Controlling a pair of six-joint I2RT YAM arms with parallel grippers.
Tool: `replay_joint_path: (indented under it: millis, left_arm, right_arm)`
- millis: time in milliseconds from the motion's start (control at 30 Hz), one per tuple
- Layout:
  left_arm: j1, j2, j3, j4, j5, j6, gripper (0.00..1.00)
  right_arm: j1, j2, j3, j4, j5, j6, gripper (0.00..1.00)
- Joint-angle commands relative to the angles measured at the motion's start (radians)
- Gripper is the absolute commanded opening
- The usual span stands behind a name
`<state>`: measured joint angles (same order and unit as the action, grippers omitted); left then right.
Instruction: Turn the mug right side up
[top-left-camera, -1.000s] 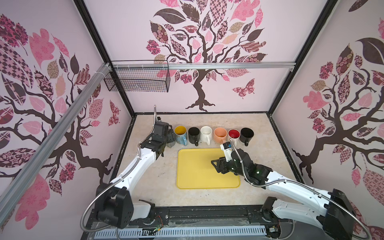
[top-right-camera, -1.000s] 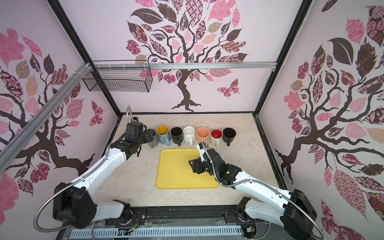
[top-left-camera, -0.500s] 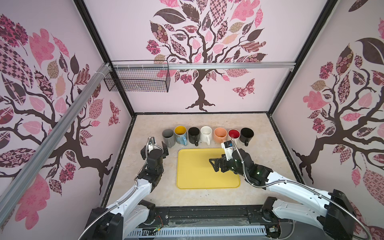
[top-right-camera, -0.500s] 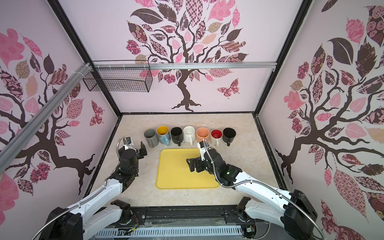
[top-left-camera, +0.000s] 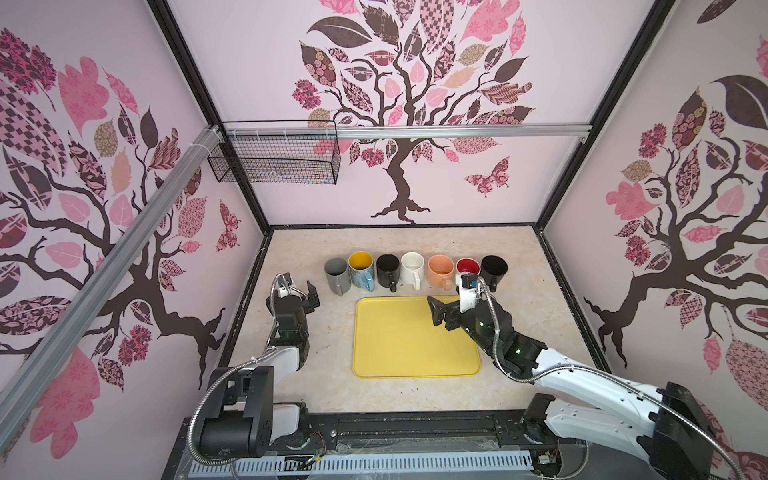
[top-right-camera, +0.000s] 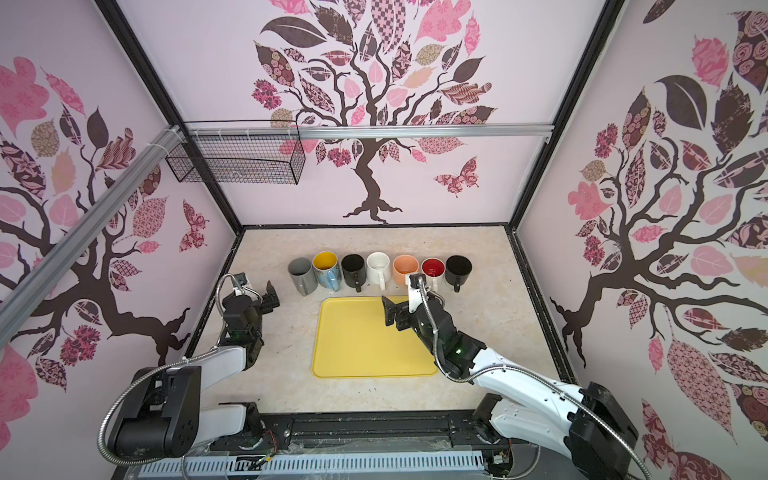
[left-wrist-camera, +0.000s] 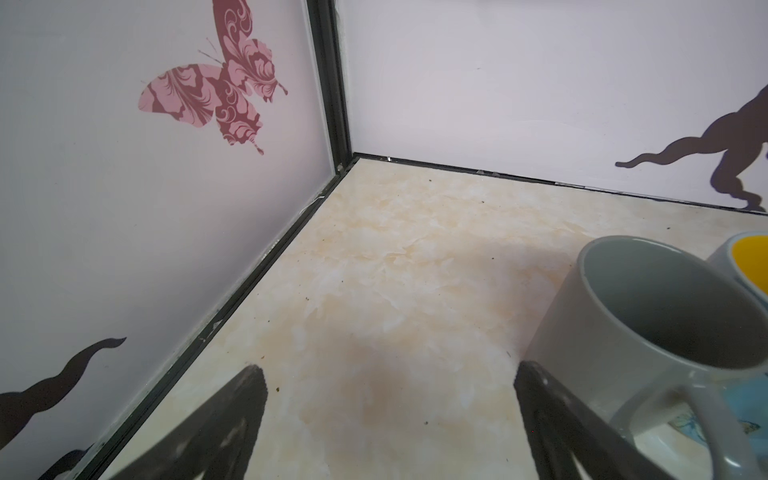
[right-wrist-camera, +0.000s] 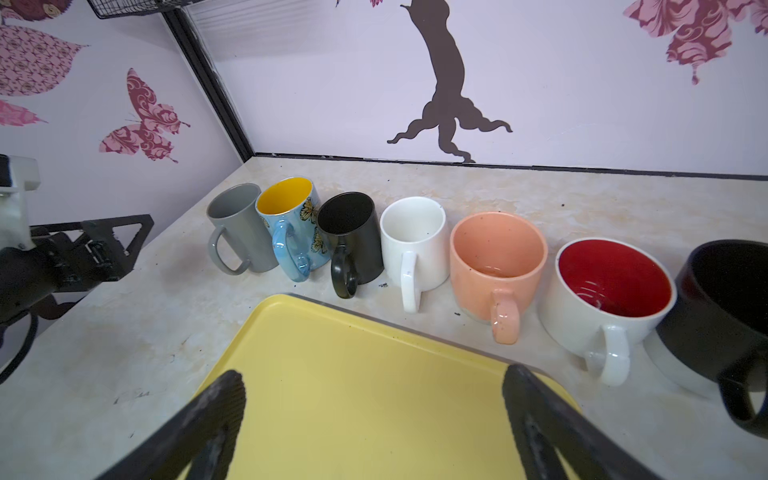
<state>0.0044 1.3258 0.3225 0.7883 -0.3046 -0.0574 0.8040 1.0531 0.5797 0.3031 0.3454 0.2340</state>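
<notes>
The grey mug (top-left-camera: 336, 276) (top-right-camera: 301, 277) stands mouth up at the left end of a row of several upright mugs, handles toward the front. It also shows in the left wrist view (left-wrist-camera: 648, 316) and the right wrist view (right-wrist-camera: 241, 224). My left gripper (top-left-camera: 301, 291) (top-right-camera: 259, 297) (left-wrist-camera: 388, 374) is open and empty, just left of the grey mug and apart from it. My right gripper (top-left-camera: 451, 305) (top-right-camera: 405, 309) (right-wrist-camera: 374, 378) is open and empty above the back part of the yellow tray (top-left-camera: 399, 353) (right-wrist-camera: 353, 374).
Right of the grey mug stand a blue mug with a yellow inside (top-left-camera: 360, 270), a black mug (top-left-camera: 387, 272), a white mug (top-left-camera: 412, 270), a peach mug (top-left-camera: 440, 270), a red-inside mug (top-left-camera: 467, 268) and another black mug (top-left-camera: 493, 268). A wire basket (top-left-camera: 274, 162) hangs on the back wall.
My left arm has drawn back from the grey mug toward the front left, leaving it standing in the row. The right gripper has opened wider and stayed over the tray.
</notes>
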Motion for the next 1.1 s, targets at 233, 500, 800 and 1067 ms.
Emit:
replay_joint_path:
  millis: [233,500,800,1067]
  left_arm:
    - [0.003,0.256,0.027,0.194,0.03,-0.016,0.96]
    - [0.003,0.253,0.026,0.194,0.03,-0.016,0.96]
    - [0.001,0.257,0.025,0.208,0.025,-0.013,0.96]
    - [-0.001,0.257,0.025,0.206,0.023,-0.012,0.96]
  right_arm:
    - [-0.112,0.082,0.08,0.084,0.216,-0.082,1.0]
    - [-0.314,0.232,0.067,0.146,0.36,-0.178,1.0]
    - [-0.576,0.515,-0.125,0.6,0.237,-0.285,1.0]
    - [-0.786,0.517,-0.31,0.892,-0.267,-0.173,1.0]
